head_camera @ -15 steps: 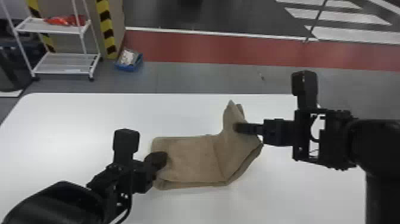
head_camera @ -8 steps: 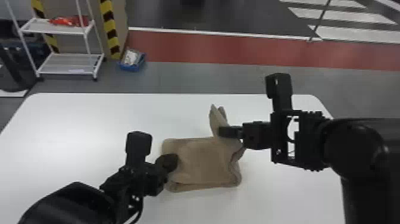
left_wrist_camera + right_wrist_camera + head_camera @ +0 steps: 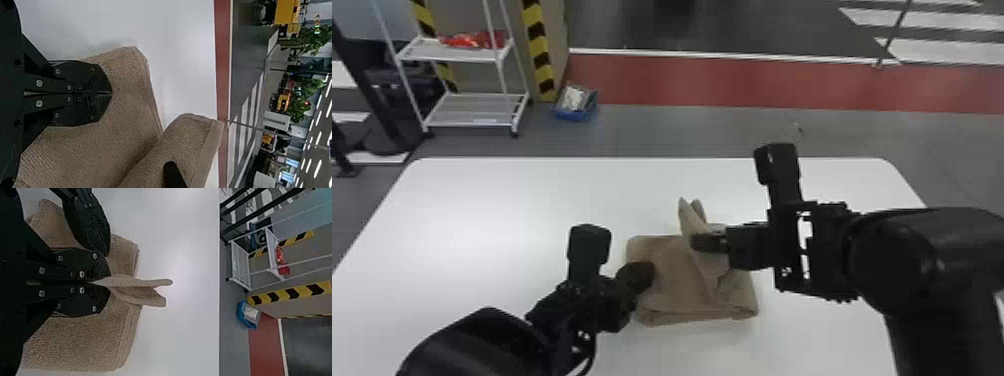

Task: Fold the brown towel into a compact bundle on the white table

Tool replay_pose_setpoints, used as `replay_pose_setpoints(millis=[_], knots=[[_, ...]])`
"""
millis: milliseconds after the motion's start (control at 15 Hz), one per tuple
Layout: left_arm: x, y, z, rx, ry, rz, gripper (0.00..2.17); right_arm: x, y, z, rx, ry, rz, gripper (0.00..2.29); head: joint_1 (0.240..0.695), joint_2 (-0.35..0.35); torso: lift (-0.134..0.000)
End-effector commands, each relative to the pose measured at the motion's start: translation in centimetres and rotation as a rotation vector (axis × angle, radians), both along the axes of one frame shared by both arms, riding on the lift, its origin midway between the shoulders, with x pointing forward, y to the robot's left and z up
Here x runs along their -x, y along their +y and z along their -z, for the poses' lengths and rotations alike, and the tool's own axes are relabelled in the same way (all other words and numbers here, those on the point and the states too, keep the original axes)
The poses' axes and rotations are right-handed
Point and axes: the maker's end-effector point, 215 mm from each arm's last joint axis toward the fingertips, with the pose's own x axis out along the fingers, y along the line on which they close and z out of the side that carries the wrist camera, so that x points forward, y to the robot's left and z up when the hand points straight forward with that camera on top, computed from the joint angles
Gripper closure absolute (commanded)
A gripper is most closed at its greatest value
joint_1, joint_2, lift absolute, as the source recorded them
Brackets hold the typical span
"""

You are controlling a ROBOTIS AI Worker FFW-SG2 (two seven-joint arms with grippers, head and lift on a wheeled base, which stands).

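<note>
nubby brown towel, peaked flap, white table

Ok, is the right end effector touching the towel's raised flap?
Touching: the right wrist view shows the towel's raised flap pinched between the two fingers of the right end effector.

High head view faces down; nearer wrist views look across the same towel.
</note>
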Motion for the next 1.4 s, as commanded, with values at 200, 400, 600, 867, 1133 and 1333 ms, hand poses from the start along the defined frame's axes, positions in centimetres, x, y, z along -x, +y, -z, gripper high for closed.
replay_pose_setpoints(millis=[200,400,600,867,1133,1333], knots=[[-0.1,-0.4,-0.2,0.007,-0.006,0.002,1.36,0.1,1.9,1.5,0.013,0.003,-0.033,0.81,0.695,-0.051,-0.124],[-0.1,-0.4,-0.3,0.008,-0.008,0.002,1.36,-0.4,2.7,1.2,-0.007,-0.023,-0.036,0.32,0.695,-0.042,-0.124],[-0.2,-0.3,-0.5,0.010,-0.014,0.001,1.35,0.3,3.6,0.7,-0.087,-0.051,-0.042,0.10,0.695,-0.029,-0.124],[0.1,0.7,-2.3,0.028,-0.040,-0.015,1.35,1.8,1.1,-0.7,-0.162,-0.095,0.011,0.10,0.695,-0.023,-0.124],[0.1,3.0,-5.1,0.059,-0.081,-0.048,1.34,5.1,-2.8,-0.6,-0.244,-0.089,0.067,0.13,0.695,-0.044,-0.124],[-0.5,4.8,-6.1,0.072,-0.098,-0.072,1.34,7.4,-5.6,-1.6,-0.275,-0.113,0.105,0.48,0.695,-0.058,-0.124]])
